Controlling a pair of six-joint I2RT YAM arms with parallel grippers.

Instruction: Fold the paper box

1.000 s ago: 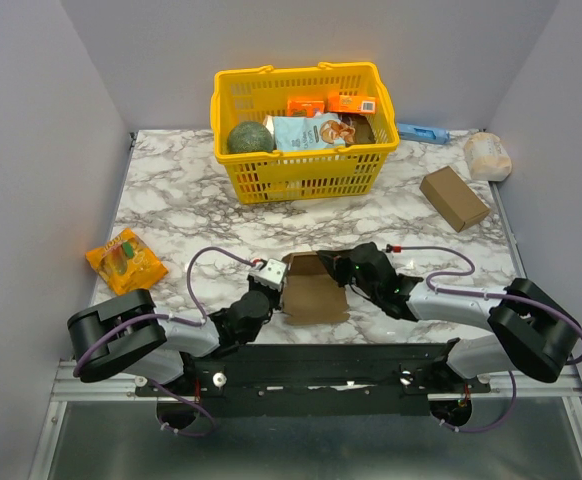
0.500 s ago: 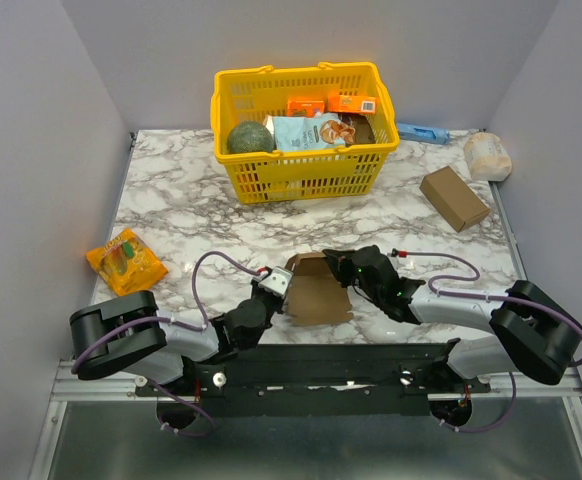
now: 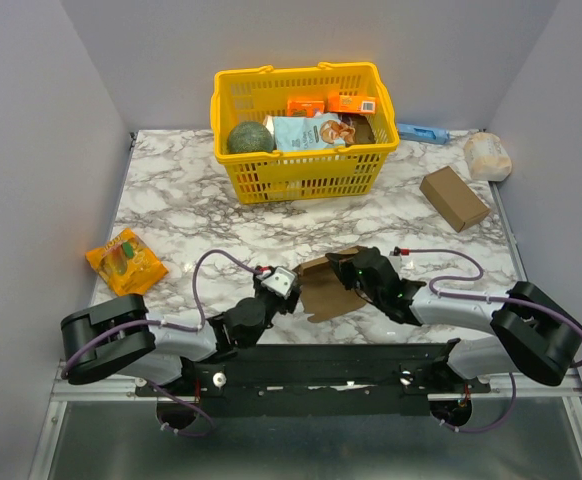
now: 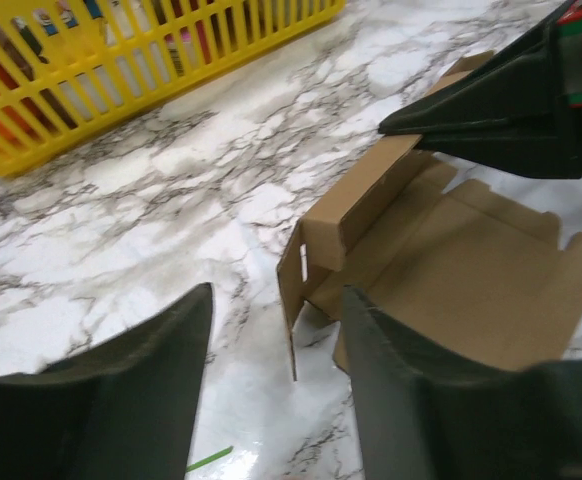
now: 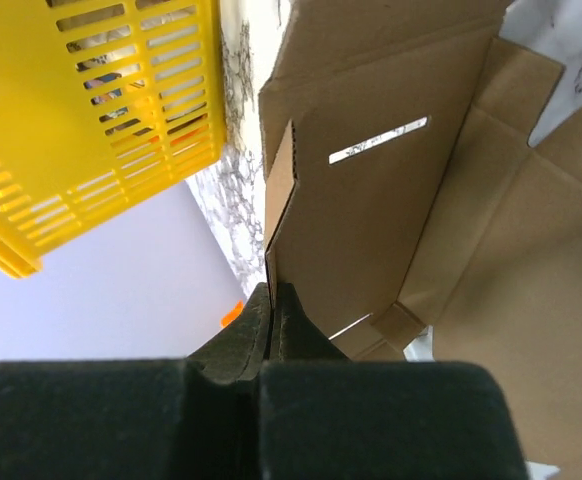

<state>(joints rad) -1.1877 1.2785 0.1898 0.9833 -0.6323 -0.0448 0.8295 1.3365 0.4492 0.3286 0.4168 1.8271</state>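
**Right fingers pinched on a box flap, left fingers spread beside it**

I find the paper box [image 3: 323, 290] on the arms' side of the yellow basket [image 3: 301, 178], well apart from it and a little toward the basket's right-hand end. It lies partly open on the marble table [image 3: 171, 190]. Its broad base panel is flat, and the wall and flaps on the basket side stand up.

The right gripper [image 3: 337, 264] is shut tight on the top edge of a raised panel. In the right wrist view the dark fingertips [image 5: 271, 300] meet over the cardboard rim, just beside a thin slot cut in the panel (light shows through the slot).

The left gripper [image 4: 276, 298] has its fingers spread wide and holds nothing. The box's small end flap [image 4: 293, 285] stands upright on its edge just ahead of the gap between them. I cannot tell whether either finger touches it.

- **Toward the basket:** a broad band of bare marble runs from the box's raised wall to the basket front.
- **Left side:** below the basket's left corner the marble is open out to an orange snack packet [image 3: 124, 261], which lies near the table's left edge.
- **Right side:** a blocky brown carton [image 3: 454, 197] sits right of the basket and close to the table's right edge, with a pale wrapped bundle [image 3: 487, 156] just beyond it in the corner.
- **Enclosure:** grey walls close the table on the left, the right and behind the basket.
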